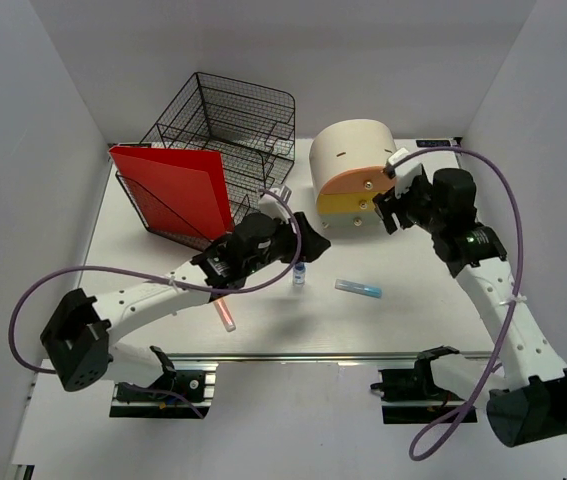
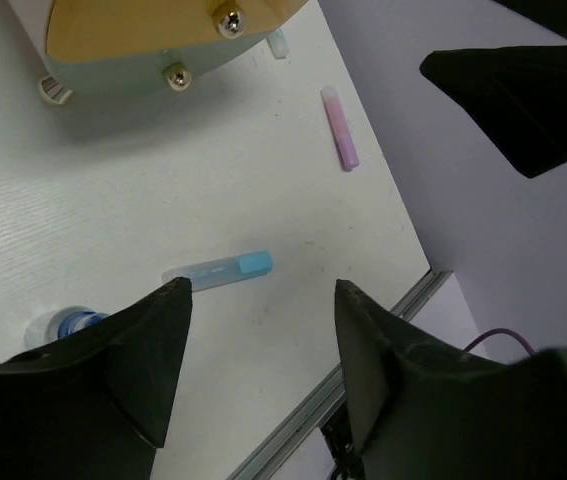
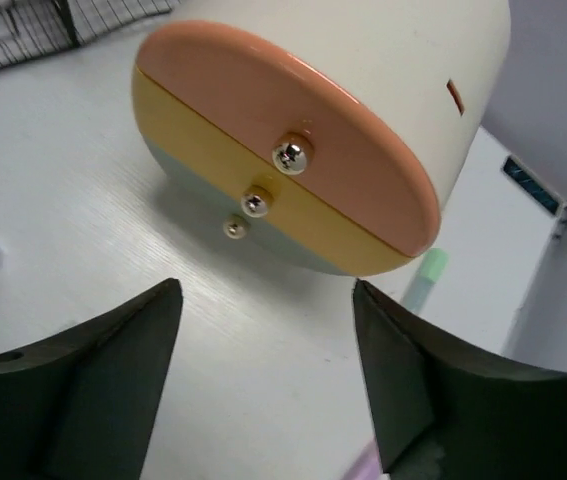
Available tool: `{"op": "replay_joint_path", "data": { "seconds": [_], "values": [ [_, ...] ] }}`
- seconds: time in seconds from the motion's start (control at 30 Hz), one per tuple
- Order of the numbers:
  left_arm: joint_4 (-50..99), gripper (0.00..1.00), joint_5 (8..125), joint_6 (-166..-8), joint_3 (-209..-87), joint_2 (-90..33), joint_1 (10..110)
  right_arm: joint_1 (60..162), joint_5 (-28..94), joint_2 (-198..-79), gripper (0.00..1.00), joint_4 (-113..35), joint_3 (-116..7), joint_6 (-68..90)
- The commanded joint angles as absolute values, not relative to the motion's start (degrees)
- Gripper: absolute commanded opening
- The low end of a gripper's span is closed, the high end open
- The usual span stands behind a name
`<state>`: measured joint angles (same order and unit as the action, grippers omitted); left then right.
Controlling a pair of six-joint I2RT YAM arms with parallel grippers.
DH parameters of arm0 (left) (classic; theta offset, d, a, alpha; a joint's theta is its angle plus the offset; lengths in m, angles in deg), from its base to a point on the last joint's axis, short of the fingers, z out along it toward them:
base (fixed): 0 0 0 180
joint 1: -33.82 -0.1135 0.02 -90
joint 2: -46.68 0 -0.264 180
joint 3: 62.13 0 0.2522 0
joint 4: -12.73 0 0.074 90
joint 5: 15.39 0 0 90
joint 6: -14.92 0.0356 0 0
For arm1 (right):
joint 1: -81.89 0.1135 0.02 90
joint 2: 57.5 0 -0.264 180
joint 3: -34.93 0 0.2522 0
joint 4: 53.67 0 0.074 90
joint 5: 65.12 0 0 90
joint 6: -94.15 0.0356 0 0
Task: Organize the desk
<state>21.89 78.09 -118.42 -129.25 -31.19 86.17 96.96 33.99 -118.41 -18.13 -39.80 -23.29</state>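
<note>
Spanning the top view, the desk (image 1: 423,325) lies under both arms with its long axis running left to right and its metal rail (image 1: 303,357) along the near edge by the bases. At the far left stands a black mesh tray (image 1: 228,125), with a red folder (image 1: 178,190) tilted at its front; whether the folder sits inside or leans on it is unclear. A round drawer unit (image 1: 351,160) lies beside the tray, drawer fronts facing the arms. The left gripper (image 1: 311,240) hangs above a small bottle (image 1: 299,275), near a blue-capped tube (image 1: 358,289); a pink pen (image 1: 225,315) lies under that arm. The right gripper (image 1: 387,205) hovers just at the unit's front. From the left wrist, the fingers (image 2: 158,360) are spread with nothing between them, and a pink tube (image 2: 340,128) lies toward the desk's end. From the right wrist, the fingers (image 3: 113,385) are likewise spread and bare, facing three drawer fronts, coral, yellow and pale blue, all pushed in, so their contents are hidden.
</note>
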Motion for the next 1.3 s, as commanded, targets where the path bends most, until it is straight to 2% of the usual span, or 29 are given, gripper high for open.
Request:
{"op": "replay_joint_path", "data": {
  "seconds": [0.0,0.03,0.07,0.1,0.17,0.2,0.27,0.3,0.4,0.47,0.53,0.63,0.73,1.07,1.27],
  "values": [
    [22.8,0.67,79.7,-116.1,-131.8,-24.5,86.5,95.6,38.4,-120.8,0.72,-18.2,-41.2,-9.1],
    [24.3,0.58,81.5,-115.7,-131.7,-23.0,86.5,95.3,40.2,-122.9,0.67,-16.5,-41.4,-7.4],
    [28.0,0.45,82.4,-115.4,-131.6,-21.5,86.5,95.1,42.7,-123.7,0.6,-16.5,-41.3,-3.3],
    [29.5,0.41,83.4,-114.7,-130.9,-18.2,86.5,94.5,44.4,-124.3,0.49,-16.9,-40.5,-1.1],
    [34.2,0.37,85.9,-114.2,-129.6,-14.7,86.5,94.1,48.2,-126.1,0.37,-19.9,-39.4,3.6],
    [35.8,0.4,86.7,-114.4,-128.9,-12.8,86.5,93.8,49.1,-126.4,0.29,-21.2,-38.1,7.1],
    [39.9,0.57,88.6,-114.5,-125.8,-6.8,86.5,93.3,49.8,-127.2,0.24,-26.0,-36.7,10.8],
    [41.0,0.76,88.9,-115.0,-124.8,-4.8,86.5,93.2,49.7,-127.3,0.25,-27.2,-35.3,13.7],
    [45.0,0.89,90.9,-115.9,-120.1,3.0,86.5,92.9,46.1,-126.5,0.3,-32.8,-32.5,18.7],
    [47.7,0.9,92.3,-116.7,-118.9,7.5,86.5,92.8,43.9,-126.2,0.35,-35.8,-31.7,22.3],
    [49.2,0.9,92.7,-117.4,-117.3,9.8,86.5,92.7,41.3,-126.0,0.49,-38.6,-29.7,24.5],
    [50.7,0.9,93.3,-118.5,-116.0,13.2,86.5,92.5,39.1,-126.8,0.55,-43.7,-28.0,27.6],
    [51.5,0.9,93.5,-119.5,-115.0,14.3,86.5,92.3,38.2,-129.2,0.58,-44.9,-28.2,30.9],
    [52.2,0.9,93.5,-120.1,-115.5,15.3,86.5,91.6,38.1,-134.8,0.5,-47.9,-29.4,33.1],
    [51.9,0.9,93.5,-120.3,-115.4,15.3,86.5,91.6,36.3,-137.3,0.49,-49.0,-30.2,32.7]
  ]
}}
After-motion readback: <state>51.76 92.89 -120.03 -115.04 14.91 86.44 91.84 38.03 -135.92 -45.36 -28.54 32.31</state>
